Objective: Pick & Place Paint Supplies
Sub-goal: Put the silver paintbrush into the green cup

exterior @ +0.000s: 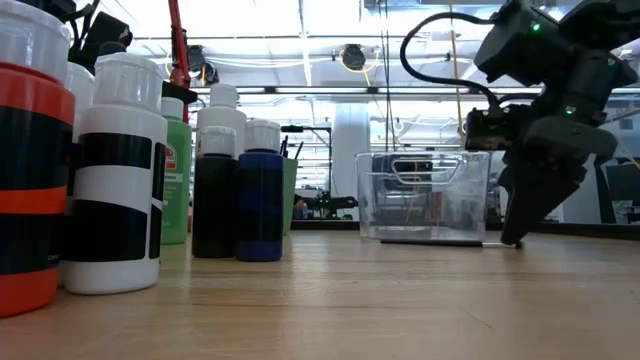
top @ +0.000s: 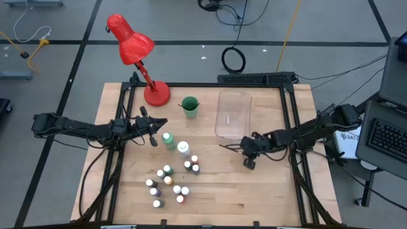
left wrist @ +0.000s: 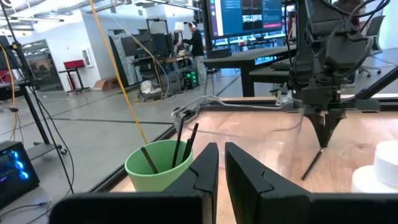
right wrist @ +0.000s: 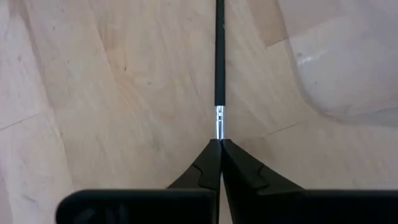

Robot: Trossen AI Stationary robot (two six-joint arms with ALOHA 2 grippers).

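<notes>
My right gripper (right wrist: 219, 144) is down at the table (top: 267, 191), its fingers pinched together on the metal ferrule end of a thin dark-handled brush (right wrist: 219, 56). The handle runs straight out ahead of the fingertips, lying flat on the wood. From above, that brush (top: 230, 147) lies just in front of the clear plastic bin (top: 233, 114), near its front rim, with the gripper (top: 245, 150) at the brush's right end. To the right of it and toward the front edge I have bare wood.

My left gripper (top: 154, 124) hovers beside the green bottle (top: 168, 140) and the white bottle (top: 183, 149), fingers (left wrist: 205, 168) nearly closed on nothing. The small paint bottles (top: 166, 181) cluster toward the front of the table, well apart from the right gripper. The green cup (top: 189, 106) with brushes in it stands left of the bin.
</notes>
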